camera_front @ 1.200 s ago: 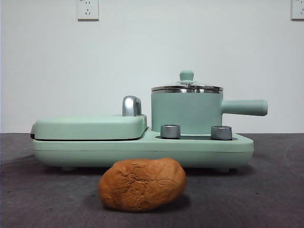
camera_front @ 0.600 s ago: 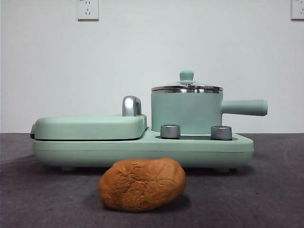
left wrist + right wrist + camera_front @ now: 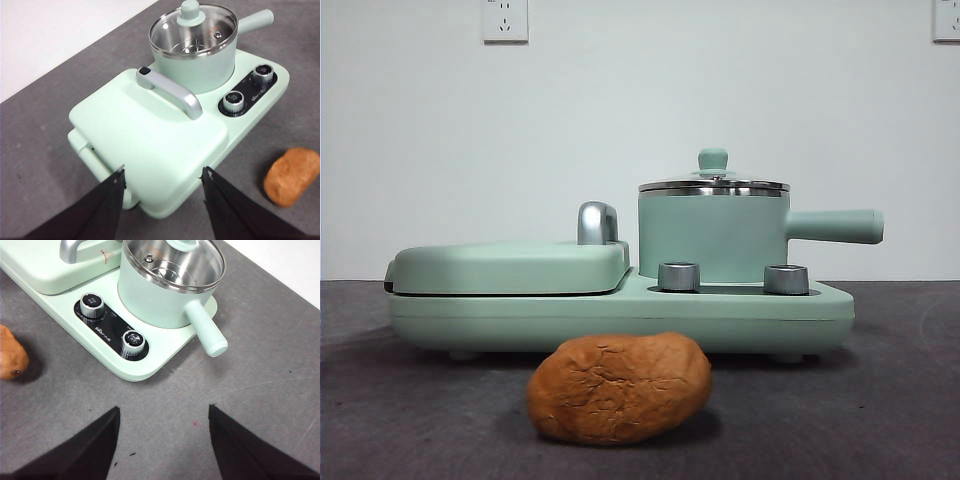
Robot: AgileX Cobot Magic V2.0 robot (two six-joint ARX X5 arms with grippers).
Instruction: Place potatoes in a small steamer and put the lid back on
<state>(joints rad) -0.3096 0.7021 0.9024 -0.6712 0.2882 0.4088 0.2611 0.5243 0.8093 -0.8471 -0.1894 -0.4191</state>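
Note:
An orange-brown potato [image 3: 619, 388] with cracked skin lies on the grey table in front of the appliance; it also shows in the wrist views [image 3: 292, 176] [image 3: 11, 359]. The mint-green small steamer [image 3: 713, 238] stands on the appliance's right side, its straight handle [image 3: 835, 226] pointing right. The glass lid [image 3: 713, 182] with a mint knob rests on it, also visible from above [image 3: 193, 31] [image 3: 172, 262]. My left gripper [image 3: 162, 175] hangs open above the griddle end. Over bare table beside the steamer handle, my right gripper [image 3: 164, 412] is open. Neither holds anything.
The flat mint-green griddle [image 3: 510, 268] with a chrome handle [image 3: 597, 222] takes the appliance's left half. Two steel knobs [image 3: 679, 276] [image 3: 786, 279] sit on the base in front of the steamer. A white wall stands behind, with sockets high up.

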